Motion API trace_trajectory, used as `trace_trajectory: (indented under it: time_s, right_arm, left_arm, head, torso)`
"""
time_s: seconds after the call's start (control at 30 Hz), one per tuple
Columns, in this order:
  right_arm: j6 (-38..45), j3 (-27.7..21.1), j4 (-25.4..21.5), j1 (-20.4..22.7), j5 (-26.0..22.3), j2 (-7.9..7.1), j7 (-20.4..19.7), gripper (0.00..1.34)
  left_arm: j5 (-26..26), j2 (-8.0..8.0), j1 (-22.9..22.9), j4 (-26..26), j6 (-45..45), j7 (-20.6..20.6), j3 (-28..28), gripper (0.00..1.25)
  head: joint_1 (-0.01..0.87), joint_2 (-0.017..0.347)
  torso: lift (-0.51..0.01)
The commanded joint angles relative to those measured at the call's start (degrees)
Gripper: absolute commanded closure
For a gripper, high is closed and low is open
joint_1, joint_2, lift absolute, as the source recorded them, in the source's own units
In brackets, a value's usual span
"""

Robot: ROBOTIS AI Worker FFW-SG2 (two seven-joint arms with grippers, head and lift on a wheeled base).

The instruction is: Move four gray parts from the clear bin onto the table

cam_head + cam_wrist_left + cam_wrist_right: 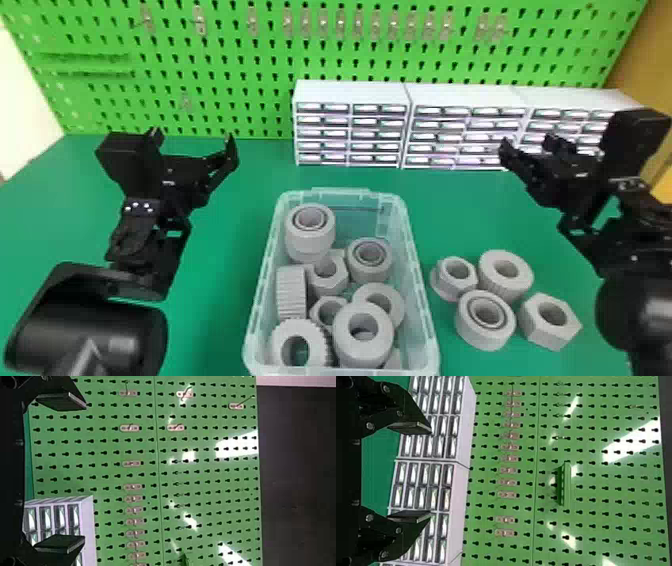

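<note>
While four gray parts (482, 340) are resting on the table (210, 300), both my grippers are standing empty

Item, left gripper (84, 472): fingers are standing well apart, nothing between them.
Item, right gripper (431, 470): likewise open, holding nothing.
Item, parts, right of the clear bin (260, 300): they are looking light, rigid and hardly fragile. The hex nut (542, 334) is offering opposed flats, best for my flat pads; the ribbed ring (522, 272) is promising bite; smooth round walls are threatening to slip, so any hold is needing the full width. The flanged piece (452, 284) is suiting a grasp on its narrower neck. Close spacing is limiting finger room.
Item, bin: it is holding more gray parts, crowded, its walls hemming in any reach.
Item, drawer units (350, 95): they are standing behind, before the pegboard (350, 55), hardly obstructing.
Item, tally: four being out, the task is appearing complete.
</note>
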Motion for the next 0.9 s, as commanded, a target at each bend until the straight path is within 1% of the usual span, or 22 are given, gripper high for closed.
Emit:
trace_trajectory:
  time_s: [0.0, 0.87]
  right_arm:
    - [0.00, 0.12, 0.00, 0.02, 0.00, 0.00, 0.00, 0.51]
    - [0.00, 0.21, 0.00, -0.07, -0.09, 0.09, 0.00, 0.51]
  left_arm:
    - [0.00, 0.00, -0.05, 0.00, 0.00, 0.03, 0.07, 0.11]
    - [0.00, 0.00, -0.05, 0.00, 0.00, 0.03, 0.07, 0.11]
  head:
    - [0.678, 0.034]
    - [0.678, 0.034]
  torso:
    - [-0.050]
    - [-0.050]
